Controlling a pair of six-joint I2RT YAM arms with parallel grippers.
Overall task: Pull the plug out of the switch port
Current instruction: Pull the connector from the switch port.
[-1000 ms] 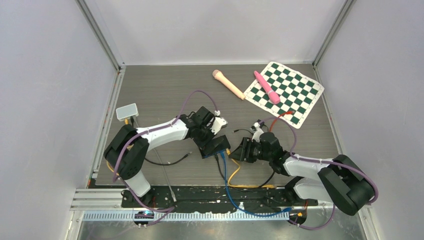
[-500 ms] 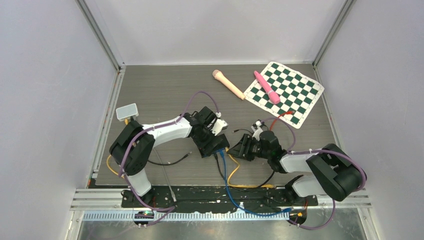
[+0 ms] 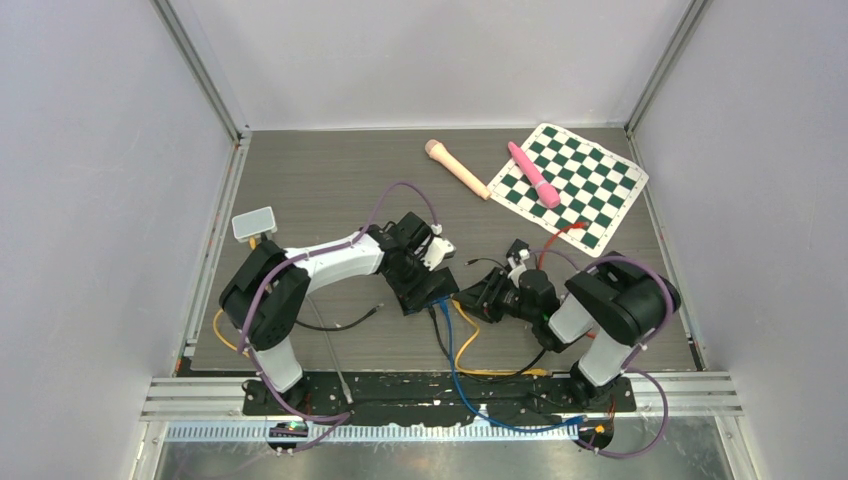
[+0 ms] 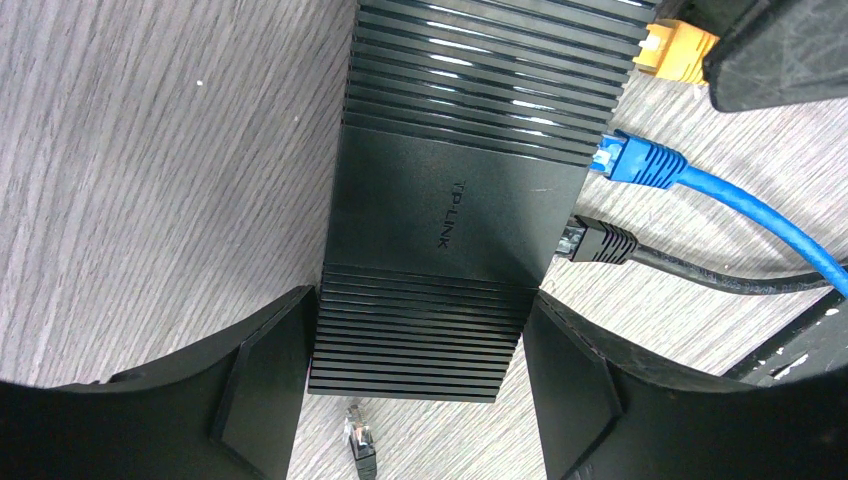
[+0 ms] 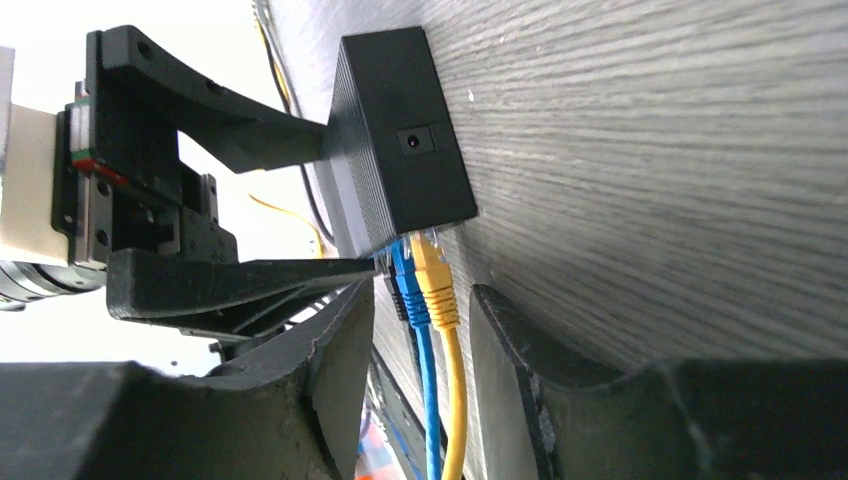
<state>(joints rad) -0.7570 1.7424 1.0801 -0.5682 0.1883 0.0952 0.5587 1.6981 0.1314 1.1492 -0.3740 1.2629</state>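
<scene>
Switch, clasped by left gripper; yellow plug, straddled by unclenched right gripper, best pinched at its body, latch depressed, drawn straight out.

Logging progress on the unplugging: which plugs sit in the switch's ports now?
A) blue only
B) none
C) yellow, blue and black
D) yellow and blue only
C: the left wrist view shows a yellow plug, a blue plug and a black plug all seated along one side of the switch.
</scene>
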